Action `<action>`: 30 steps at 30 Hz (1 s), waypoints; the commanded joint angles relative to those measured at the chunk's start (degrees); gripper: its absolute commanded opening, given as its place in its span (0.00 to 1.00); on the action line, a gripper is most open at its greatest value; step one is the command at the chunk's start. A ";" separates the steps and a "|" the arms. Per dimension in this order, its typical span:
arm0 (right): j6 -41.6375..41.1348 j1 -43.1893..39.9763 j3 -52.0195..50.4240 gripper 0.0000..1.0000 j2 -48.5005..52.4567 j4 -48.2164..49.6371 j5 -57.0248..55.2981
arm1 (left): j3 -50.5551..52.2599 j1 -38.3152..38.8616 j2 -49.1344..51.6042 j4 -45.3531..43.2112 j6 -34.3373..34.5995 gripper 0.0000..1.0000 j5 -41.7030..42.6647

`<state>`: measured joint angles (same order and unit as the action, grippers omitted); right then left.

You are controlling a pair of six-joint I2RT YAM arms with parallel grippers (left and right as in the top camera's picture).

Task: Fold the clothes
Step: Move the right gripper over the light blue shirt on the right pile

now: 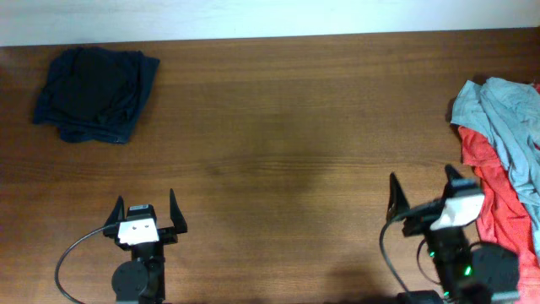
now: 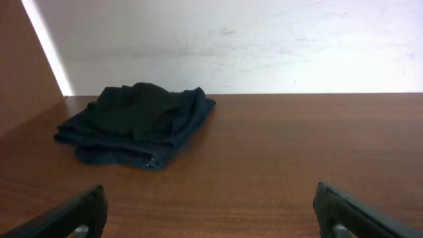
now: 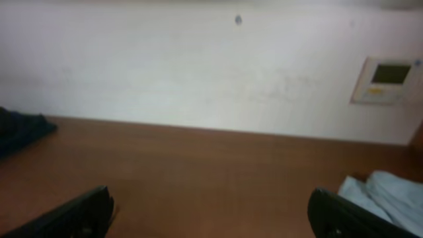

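At the far left of the tabletop (image 1: pixel 287 127), near its back edge, you have a dark navy garment (image 1: pixel 94 83) lying in a loosely folded bundle. It sits well ahead of your left end effector (image 1: pixel 147 207) and slightly to its left, not touching it. In the left wrist view the bundle (image 2: pixel 135 122) lies on the wood with the two fingers (image 2: pixel 73 215) spread wide apart and nothing between them.

Your left arm rests at the near edge, pointing straight across the table, with a grey cable (image 1: pixel 67 262) looping beside its base.

Your right end effector (image 1: pixel 421 181) is likewise wide open and empty, angled slightly left. Just to its right lies a heap of clothes: a light blue garment (image 1: pixel 506 114) draped over a red garment (image 1: pixel 494 181), running along the right edge.

The tabletop is brown wood grain. Behind it stands a plain white wall (image 2: pixel 264 39) carrying a small control panel (image 3: pixel 388 79).
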<state>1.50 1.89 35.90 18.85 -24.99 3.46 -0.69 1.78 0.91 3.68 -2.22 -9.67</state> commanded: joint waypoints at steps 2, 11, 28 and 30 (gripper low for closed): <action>-0.48 -0.44 14.67 0.99 14.64 -8.57 -5.01 | 0.15 -0.24 -0.28 0.07 -0.90 0.99 -0.63; 1.46 -3.78 52.81 0.99 50.12 -36.13 -7.10 | 0.15 -0.24 -0.28 0.07 -0.90 0.99 -0.63; 1.42 -22.99 86.93 0.99 86.05 -44.41 -7.61 | 0.15 -0.24 -0.28 0.07 -0.90 0.99 -0.63; 1.40 -25.31 86.93 1.00 88.94 -43.63 -7.61 | 0.15 -0.24 -0.28 0.07 -0.90 0.99 -0.63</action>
<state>2.98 -20.53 121.73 104.44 -69.12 -3.07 -0.69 1.78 0.91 3.66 -2.22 -9.67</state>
